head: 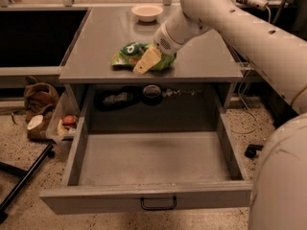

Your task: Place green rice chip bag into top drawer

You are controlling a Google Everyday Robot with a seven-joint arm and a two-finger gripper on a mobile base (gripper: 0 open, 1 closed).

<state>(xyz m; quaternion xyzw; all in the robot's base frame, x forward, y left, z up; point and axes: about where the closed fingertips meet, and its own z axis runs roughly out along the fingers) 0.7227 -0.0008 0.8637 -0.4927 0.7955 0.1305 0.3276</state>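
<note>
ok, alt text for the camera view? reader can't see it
The robot arm's gripper is down at the green rice chip bag, which lies on the grey tabletop near its front edge. Below it, the top drawer stands pulled open, the bag not yet in it. A small white bowl sits at the tabletop's back.

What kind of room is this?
Probably a lab or office kitchenette mock-up: grey counter with a white bowl, open top drawer, speckled floor. The gripper is at the green rice chip bag on the counter.
</note>
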